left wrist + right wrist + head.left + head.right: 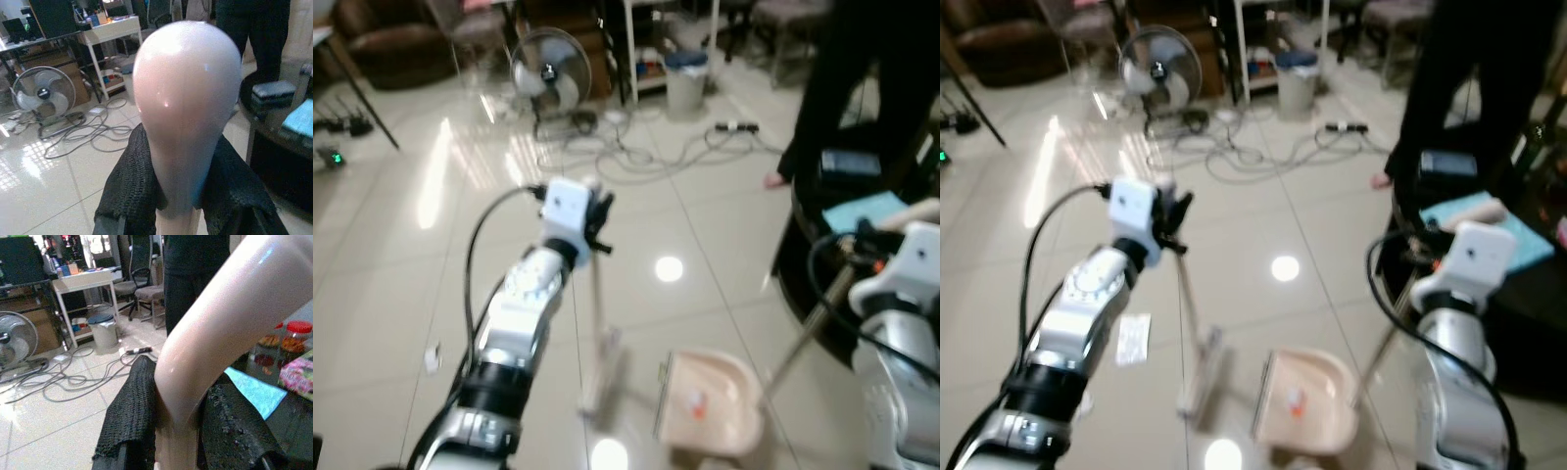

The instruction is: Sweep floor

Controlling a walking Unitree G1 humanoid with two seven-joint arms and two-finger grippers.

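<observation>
The left gripper (178, 205) clamped the broom (599, 377) by its rounded handle top, bristles down on the tiles just beside the dustpan (710, 401); the right gripper (178, 431) gripped the dustpan's long handle, likely steadying it to catch debris. No writing was readable.

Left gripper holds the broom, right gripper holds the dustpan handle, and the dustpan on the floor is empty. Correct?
Not quite: the dustpan is not empty. The left eye view shows a small orange-red bit lying in it. The rest holds: the left gripper is shut on the broom handle, and the right gripper is shut on the dustpan's handle.
</observation>
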